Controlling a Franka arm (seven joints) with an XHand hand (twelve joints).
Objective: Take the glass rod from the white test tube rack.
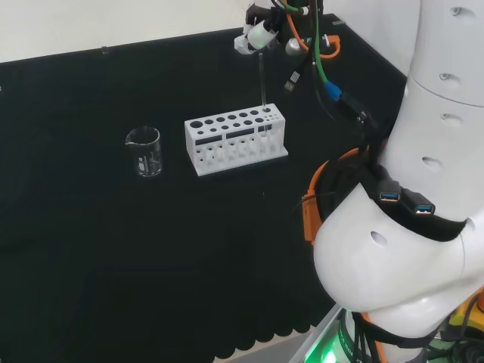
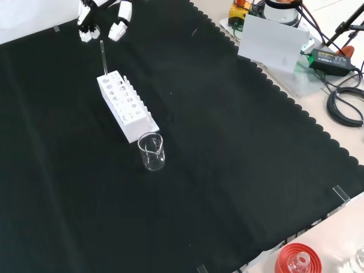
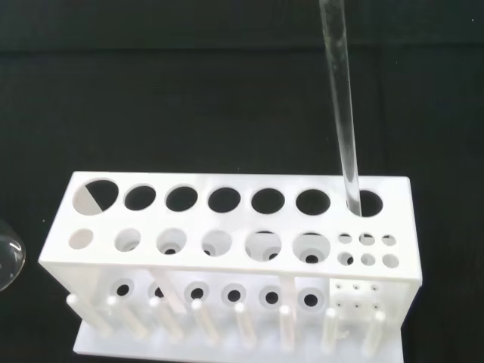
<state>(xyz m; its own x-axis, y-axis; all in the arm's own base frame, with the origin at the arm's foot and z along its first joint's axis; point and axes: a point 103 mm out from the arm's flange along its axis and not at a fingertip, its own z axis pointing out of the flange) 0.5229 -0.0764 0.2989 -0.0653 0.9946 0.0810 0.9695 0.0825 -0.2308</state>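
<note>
**Glass rod standing in the rack's end hole, not yet gripped**

In the front view, a red ribbed stand (image 2: 297, 259) sat nearest the camera at the 5 o'clock edge, off the black cloth of the bench (image 2: 227, 159). Farther in, a clear beaker (image 2: 151, 151) stood just beside the near end of the white test tube rack (image 2: 125, 105), at about 5 o'clock from the rack's middle. The rack ran lengthwise away from the camera toward 11 o'clock.

The glass rod (image 2: 103, 57) stood close to upright at the rack's far end. In the wrist view, the rod (image 3: 340, 106) went in at the rim of the large end hole of the back row, next to the cluster of small holes.

Beyond the rack, at 11 o'clock in the front view, the hand (image 2: 102, 14) hung over the rod's upper end. In the head view, the hand (image 1: 261, 30) was at 12 o'clock from the rack (image 1: 236, 140), its fingers (image 1: 259, 35) curled just above the top of the rod (image 1: 262, 79). The beaker (image 1: 144, 151) stood at 9 o'clock from the rack, apart from it.
</note>
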